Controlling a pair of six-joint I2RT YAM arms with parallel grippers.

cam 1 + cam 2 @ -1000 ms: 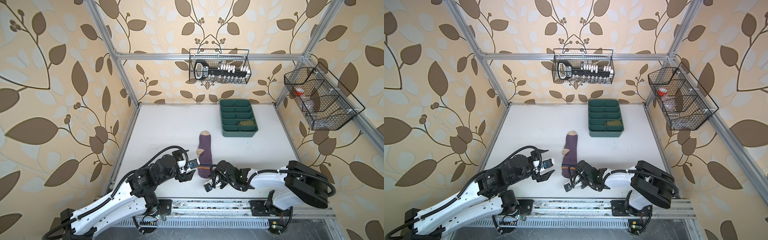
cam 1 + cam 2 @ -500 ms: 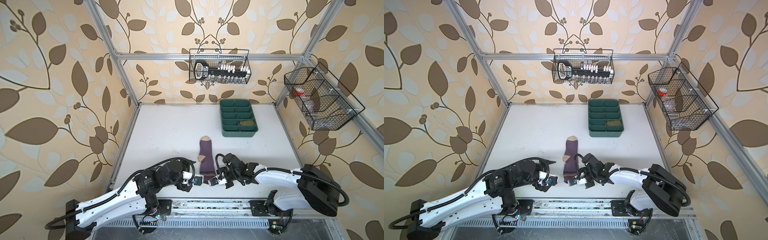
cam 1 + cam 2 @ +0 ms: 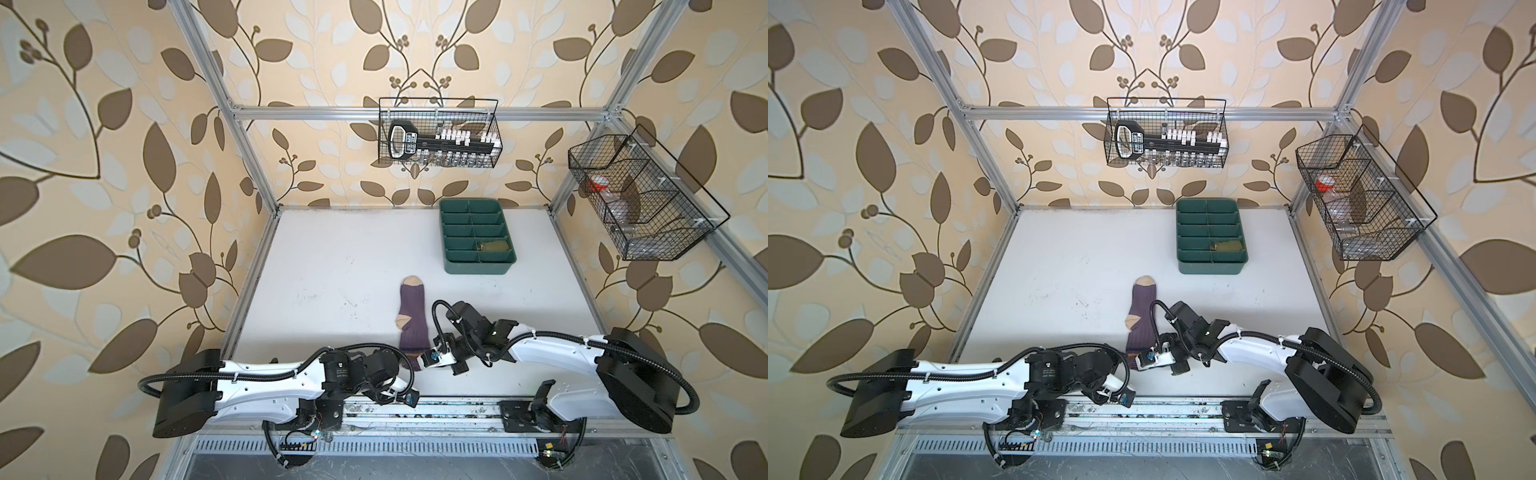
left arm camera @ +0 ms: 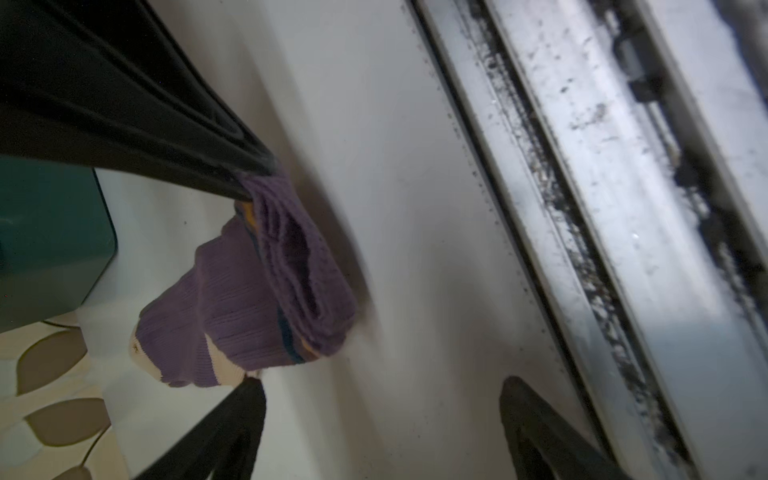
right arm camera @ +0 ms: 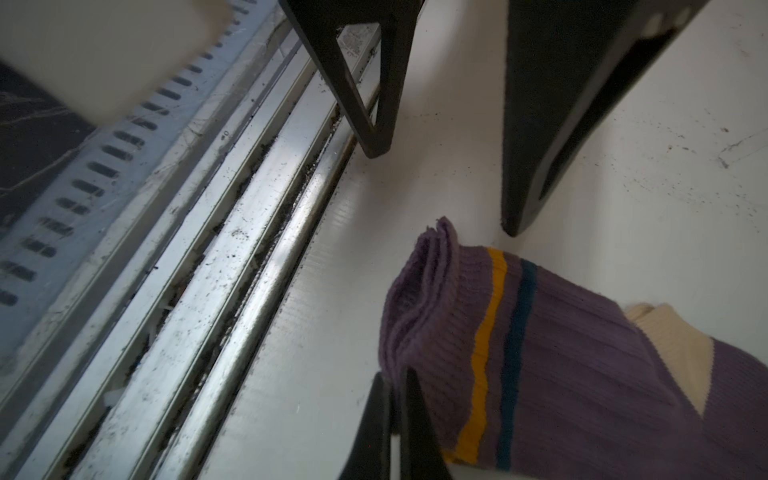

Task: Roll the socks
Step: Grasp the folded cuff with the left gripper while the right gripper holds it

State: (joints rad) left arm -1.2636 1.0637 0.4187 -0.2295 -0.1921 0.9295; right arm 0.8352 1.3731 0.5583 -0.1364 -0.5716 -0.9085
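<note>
A purple sock (image 3: 413, 320) (image 3: 1142, 316) lies lengthwise on the white table, its beige toe pointing away and its striped cuff at the front edge. My right gripper (image 3: 428, 358) (image 5: 390, 399) is shut on a corner of that cuff (image 4: 299, 266), which stands lifted and gaping. My left gripper (image 3: 405, 395) (image 4: 382, 399) hovers open just left of the cuff, over the table's front edge, with nothing between its fingers (image 5: 370, 104). An olive green sock (image 3: 492, 246) (image 3: 1227, 246) sits bundled in a near right compartment of the dark green tray (image 3: 476, 266).
A dirty aluminium rail (image 5: 232, 232) (image 4: 582, 208) runs along the table's front edge, right beside both grippers. One wire basket (image 3: 438, 139) hangs on the back wall and another (image 3: 640, 199) on the right wall. The tray stands at the back right.
My left gripper has dropped from beside the cuff to the front edge and narrowed slightly. My right gripper has moved in onto the cuff, and the sock has slid a little toward the front.
</note>
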